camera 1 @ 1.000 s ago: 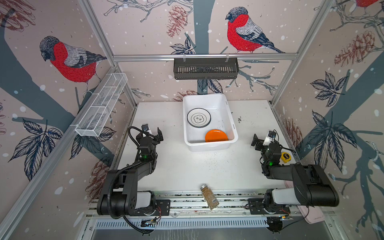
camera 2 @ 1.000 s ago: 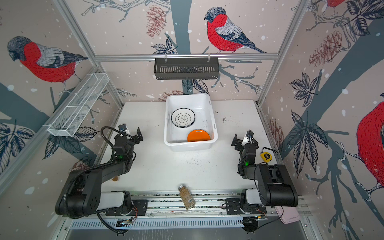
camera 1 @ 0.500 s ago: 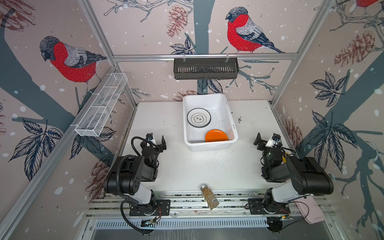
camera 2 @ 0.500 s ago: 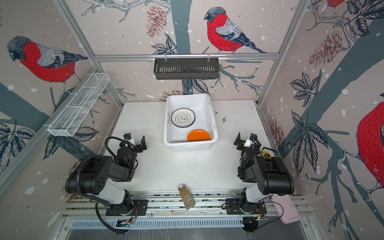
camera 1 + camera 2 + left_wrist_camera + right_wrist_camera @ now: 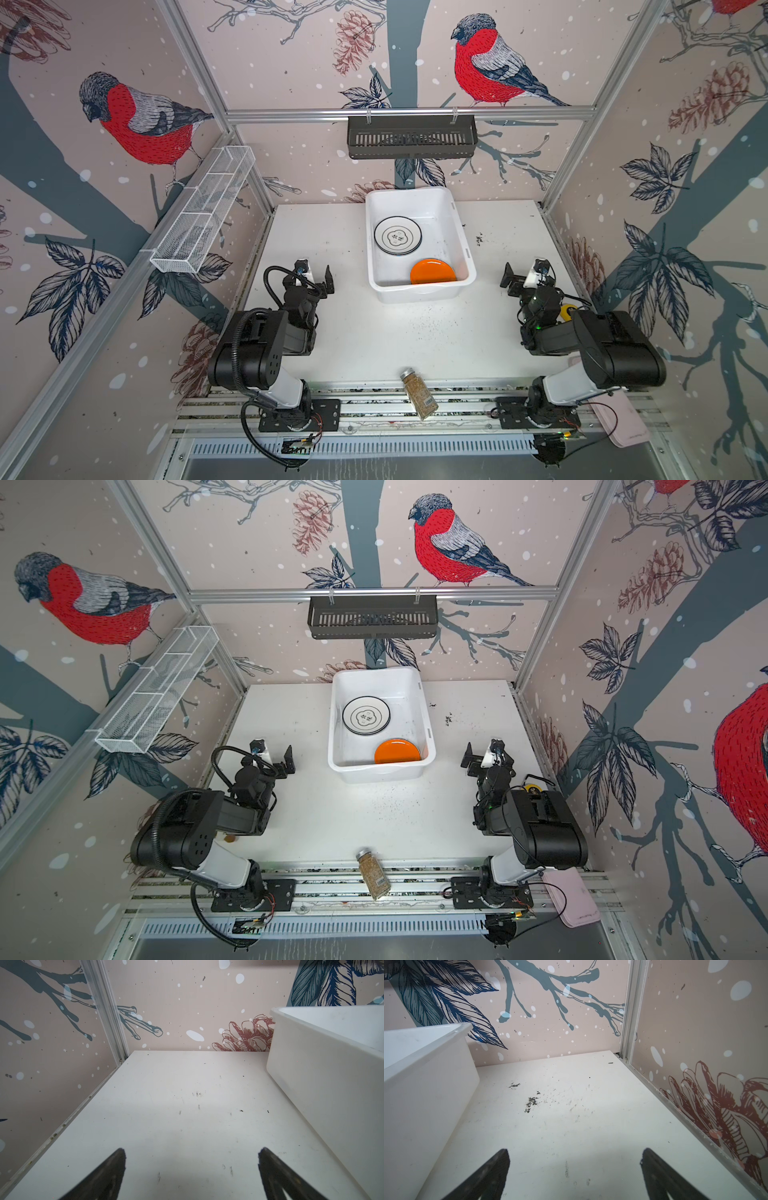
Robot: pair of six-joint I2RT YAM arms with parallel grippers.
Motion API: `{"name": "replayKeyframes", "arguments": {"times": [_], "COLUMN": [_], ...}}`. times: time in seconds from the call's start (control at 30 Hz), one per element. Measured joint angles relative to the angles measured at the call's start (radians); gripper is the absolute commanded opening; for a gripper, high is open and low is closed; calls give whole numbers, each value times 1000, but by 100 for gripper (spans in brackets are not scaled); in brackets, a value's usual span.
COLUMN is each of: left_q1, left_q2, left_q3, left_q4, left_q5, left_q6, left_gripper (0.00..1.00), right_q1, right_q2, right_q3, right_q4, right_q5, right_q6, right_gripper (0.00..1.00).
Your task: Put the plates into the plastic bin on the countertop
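Note:
The white plastic bin (image 5: 419,293) (image 5: 382,773) stands at the back middle of the speckled countertop (image 5: 395,332). Inside it lie a white plate with a black rim and emblem (image 5: 397,235) (image 5: 366,715), atop a further plate edge, and an orange plate (image 5: 432,271) (image 5: 397,751) against the near wall. My left gripper (image 5: 316,270) (image 5: 274,752) (image 5: 192,1153) is open and empty, left of the bin (image 5: 324,1084). On the bin's (image 5: 425,1095) right, my right gripper (image 5: 524,272) (image 5: 482,752) (image 5: 575,1154) hangs open and empty too.
A spice jar (image 5: 419,392) lies on the front rail. A black slotted basket (image 5: 411,137) hangs on the back wall and a white wire mesh tray (image 5: 203,212) on the left wall. Dark crumbs (image 5: 531,1102) lie right of the bin. A yellow object (image 5: 567,309) sits beside the right arm.
Both arms have moved only slightly, while the grippers stayed open and near the same spots. The plates in the bin have not moved.

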Motion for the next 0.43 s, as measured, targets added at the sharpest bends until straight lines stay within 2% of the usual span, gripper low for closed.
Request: {"name": "replayKeyframes", "arguments": {"times": [0.43], "left_q1": [-2], "left_q2": [0], "left_q3": [3], "left_q4": [-4], "left_q5": [-1], "left_q6": [1], "left_gripper": [98], "right_q1": [1], "right_q2": [0], "right_q3": [1], "right_q4": [-4], "right_q5": [0], "right_q6": [-15], "right_gripper": [99]}}
